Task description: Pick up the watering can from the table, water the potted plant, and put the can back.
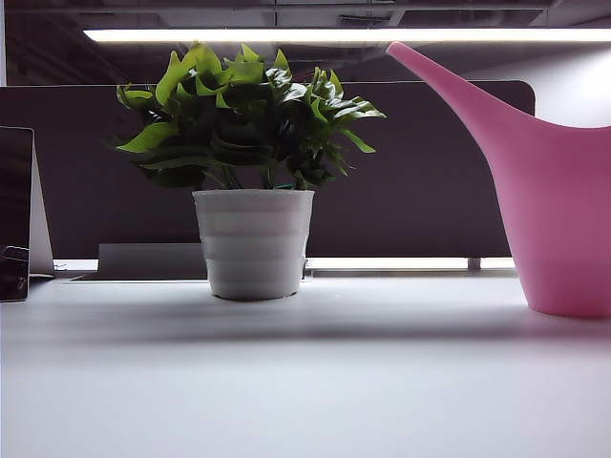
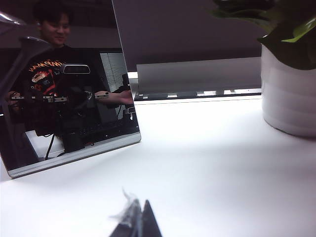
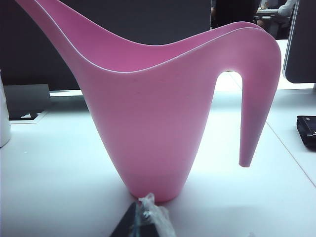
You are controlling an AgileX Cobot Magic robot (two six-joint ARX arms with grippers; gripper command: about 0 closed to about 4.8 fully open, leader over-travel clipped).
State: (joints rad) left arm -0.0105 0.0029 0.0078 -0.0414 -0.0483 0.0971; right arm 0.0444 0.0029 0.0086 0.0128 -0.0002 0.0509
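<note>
One can [image 1: 563,210] and one plant [image 1: 250,186] stand apart on the table [image 1: 305,382], both upright. My right gripper [image 3: 143,222], pressed together, sits before the can; my left gripper [image 2: 136,222] rests low, tips together.

A tall matte pink watering can [image 1: 563,219] stands upright on the white-grey table [image 1: 305,382] at three o'clock, spout aimed at ten o'clock toward the leafy, white-potted potted plant [image 1: 250,172] standing apart.
</note>
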